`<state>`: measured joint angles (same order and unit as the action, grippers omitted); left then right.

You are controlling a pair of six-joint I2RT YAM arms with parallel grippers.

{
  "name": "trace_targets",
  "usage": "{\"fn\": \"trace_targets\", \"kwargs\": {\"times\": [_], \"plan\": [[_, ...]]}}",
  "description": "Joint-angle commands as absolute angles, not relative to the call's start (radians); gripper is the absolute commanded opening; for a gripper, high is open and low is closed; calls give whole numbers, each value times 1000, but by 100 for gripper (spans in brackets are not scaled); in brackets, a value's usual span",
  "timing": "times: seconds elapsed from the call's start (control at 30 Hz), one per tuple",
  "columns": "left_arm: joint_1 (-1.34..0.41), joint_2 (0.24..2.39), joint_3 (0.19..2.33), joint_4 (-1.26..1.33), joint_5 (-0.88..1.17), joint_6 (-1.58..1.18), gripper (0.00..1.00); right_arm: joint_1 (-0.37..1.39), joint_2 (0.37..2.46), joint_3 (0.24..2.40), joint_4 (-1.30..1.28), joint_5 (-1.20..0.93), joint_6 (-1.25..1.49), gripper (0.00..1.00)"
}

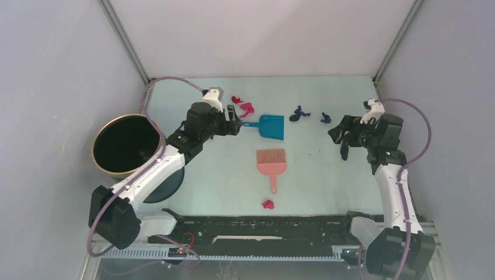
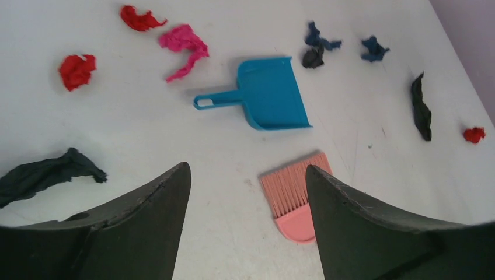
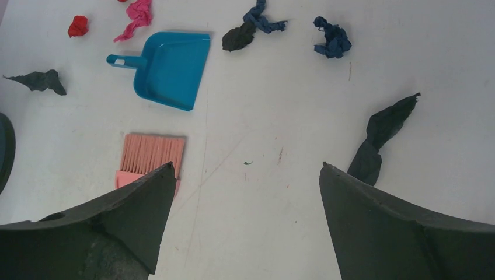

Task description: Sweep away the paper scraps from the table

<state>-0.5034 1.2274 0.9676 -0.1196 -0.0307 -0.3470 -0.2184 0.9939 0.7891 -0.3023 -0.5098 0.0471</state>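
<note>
Your left gripper wide open and empty near the blue dustpan handle, your right gripper wide too (nothing held), paper scraps scattered on the table around the dustpan, magenta scrap by the pink hand brush handle

- My left arm stretches forward and inward from its base, left gripper pointing right, jaws well apart
- My right arm stands up the right side, right gripper angled inward, jaws spread wide
</note>
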Motion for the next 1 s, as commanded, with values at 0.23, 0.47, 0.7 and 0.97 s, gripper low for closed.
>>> {"fn": "trace_targets", "kwargs": {"times": [0.23, 0.47, 0.7, 0.97], "plan": [[-660, 1388, 1090, -260, 76, -152, 81, -196, 1014, 804, -387, -792, -197, 100], [-800, 1568, 1136, -306, -51, -148, 68, -155, 1027, 805, -396, -768, -228, 97], [-840, 1724, 1201, -334, -118, -226, 68, -141, 1028, 805, -406, -774, -240, 96], [-789, 1770, 1204, -308, -168, -413, 57, -137, 1017, 805, -408, -775, -249, 95]]}}
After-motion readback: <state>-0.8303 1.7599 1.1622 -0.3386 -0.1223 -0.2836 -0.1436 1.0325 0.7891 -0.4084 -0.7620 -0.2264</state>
